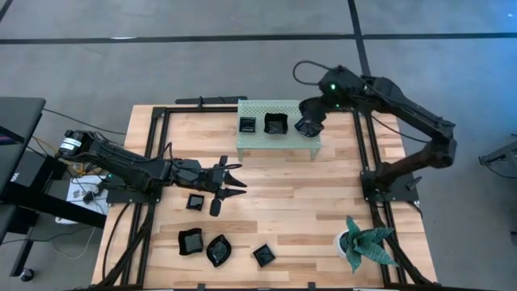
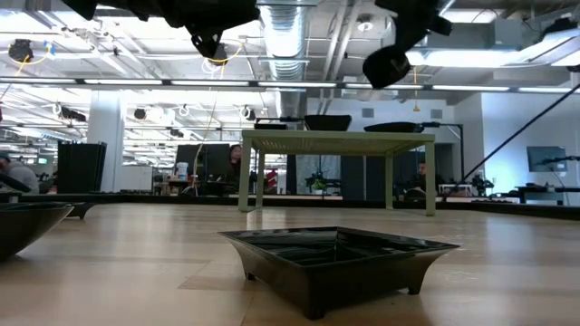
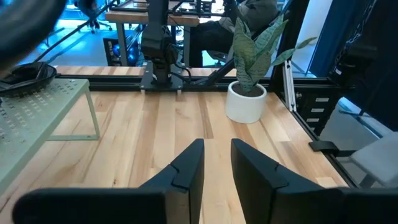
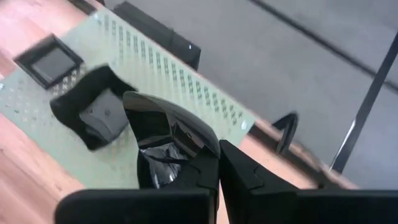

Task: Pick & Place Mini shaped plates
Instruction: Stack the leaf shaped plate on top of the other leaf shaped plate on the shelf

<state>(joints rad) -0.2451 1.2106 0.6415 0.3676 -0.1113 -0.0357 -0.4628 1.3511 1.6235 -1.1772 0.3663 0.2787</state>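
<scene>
Right hand (image 4: 214,163) grips a glossy black plate (image 4: 165,134) over the green rack's (image 1: 279,139) end — shape half hidden; left hand (image 1: 234,179) empty, parted; two plates on rack, four on bench (image 1: 307,202).

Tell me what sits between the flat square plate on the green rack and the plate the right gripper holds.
In the high view, one deeper black dish sits between the flat square plate and the right gripper.

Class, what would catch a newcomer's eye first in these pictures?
The right gripper, shut on a glossy black mini plate, hangs over the pale green perforated stand, which already holds two plates. Four more lie on the wooden table, with a spiky green plant in a white pot at one corner.
</scene>
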